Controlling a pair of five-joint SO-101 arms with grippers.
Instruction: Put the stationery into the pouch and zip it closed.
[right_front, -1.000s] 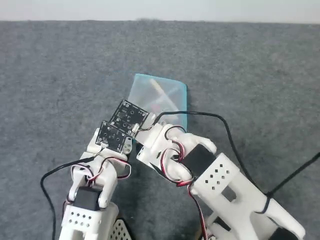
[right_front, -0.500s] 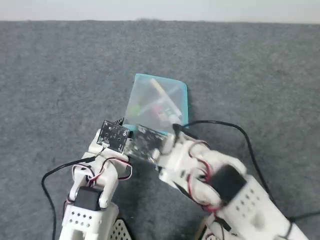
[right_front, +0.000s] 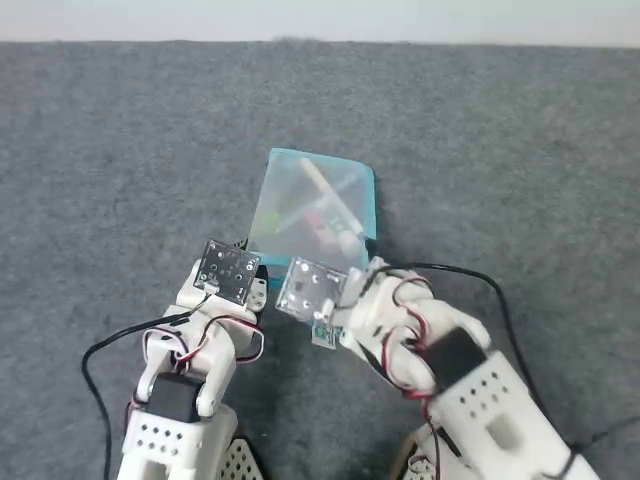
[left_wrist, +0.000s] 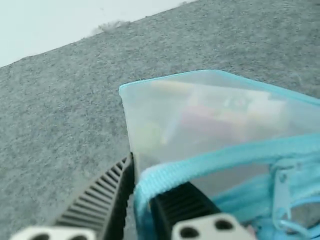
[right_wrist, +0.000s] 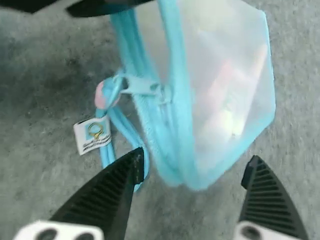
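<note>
Left gripper (left_wrist: 142, 175): pinching pouch (left_wrist: 200, 120) corner.
Right gripper (right_wrist: 195, 161): spread, around the corner at the zip's other end.
Risk: it may close on fabric, miss the pull.

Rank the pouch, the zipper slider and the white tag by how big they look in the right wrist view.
1. pouch, by far.
2. zipper slider and white tag: about alike, so left unranked.
</note>
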